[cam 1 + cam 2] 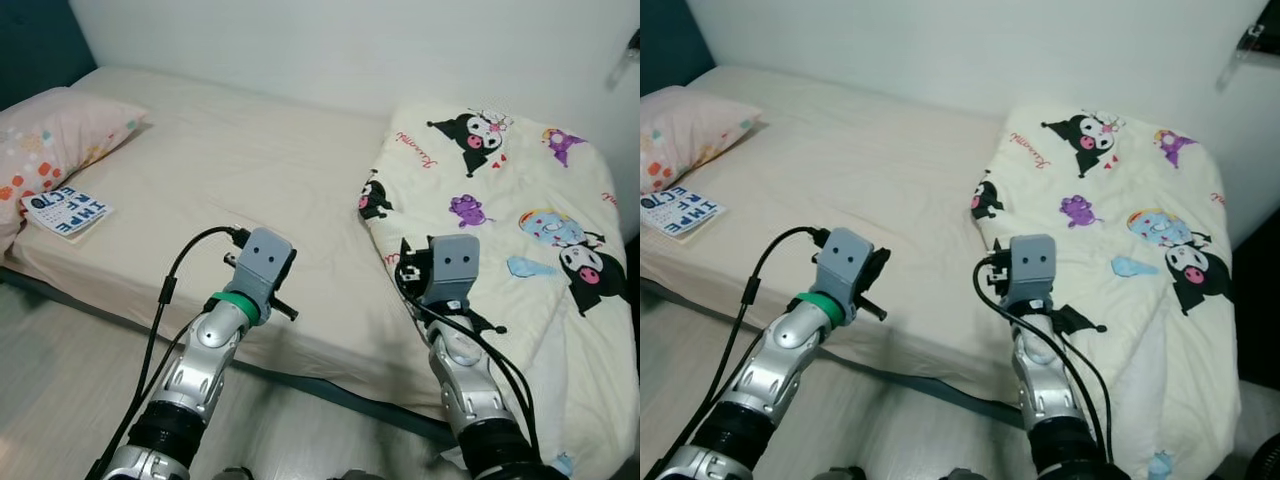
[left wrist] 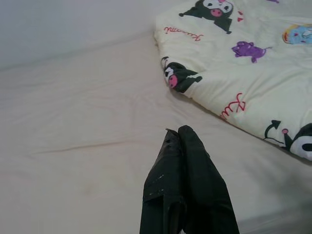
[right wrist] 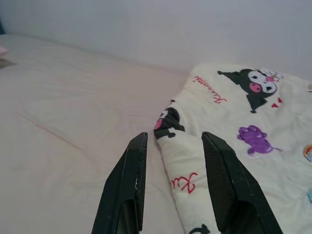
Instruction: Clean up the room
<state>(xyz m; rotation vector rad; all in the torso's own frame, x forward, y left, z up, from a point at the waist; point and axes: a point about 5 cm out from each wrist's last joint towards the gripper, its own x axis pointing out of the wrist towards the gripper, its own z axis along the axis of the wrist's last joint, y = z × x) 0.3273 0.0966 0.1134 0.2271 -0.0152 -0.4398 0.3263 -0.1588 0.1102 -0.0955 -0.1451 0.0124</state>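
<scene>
On the right half of the bed (image 1: 230,170), whose smooth beige sheet is only lightly creased, a puffy cream quilt (image 1: 510,230) printed with cartoon figures is seen folded and spread fairly flat, hanging over the bed's front edge. The right gripper (image 3: 173,146) is held with its two flat black fingers spread apart just before the quilt's folded edge, while the left gripper (image 2: 176,134) is held over the bare sheet with its fingers pressed together. At the left end, a soft pillow (image 1: 55,135) with coloured patches is seen, and a thin booklet (image 1: 68,211) lies flat just beside it.
</scene>
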